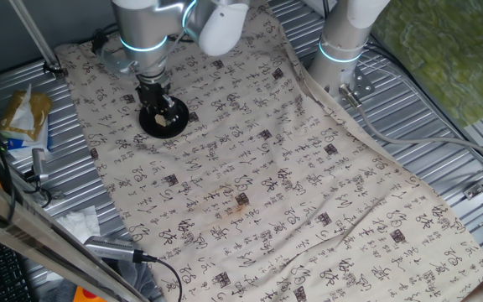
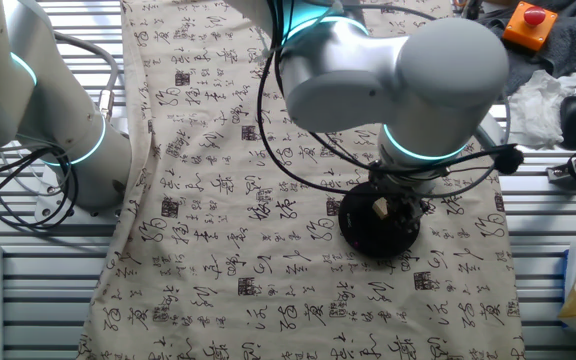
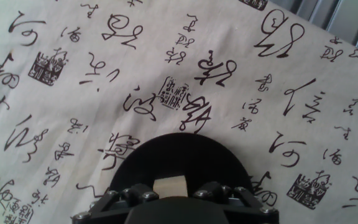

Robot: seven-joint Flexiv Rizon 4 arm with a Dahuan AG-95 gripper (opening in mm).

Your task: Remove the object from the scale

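One gripper (image 3: 169, 194), lowered over the scale (image 3: 185, 155), two dark fingers (image 3: 120, 196) set either side of the object (image 3: 169, 185). Jaws open a little wider than the block; whether the pads touch its sides cannot be told from the hand view. One object only: a small light-tan block, sitting on the black disc near the middle, between the fingers. In one fixed view, the gripper (image 1: 159, 107) down on the scale (image 1: 163, 122), a pale speck of the object (image 1: 162, 118) showing on the dark surface. In the other fixed view, the same gripper (image 2: 393, 208) partly hidden under the arm's wrist, the object (image 2: 379, 207) visible as a tan spot on the scale (image 2: 376, 226).

One scale, round and matte black, lying flat on the cloth (image 3: 73, 93), a beige sheet printed with black calligraphy and small dark seal squares. One cloth, spread over a ribbed metal table (image 1: 443, 101). Two arm bases in view: a second arm (image 1: 349, 38) standing well apart at the cloth's edge.
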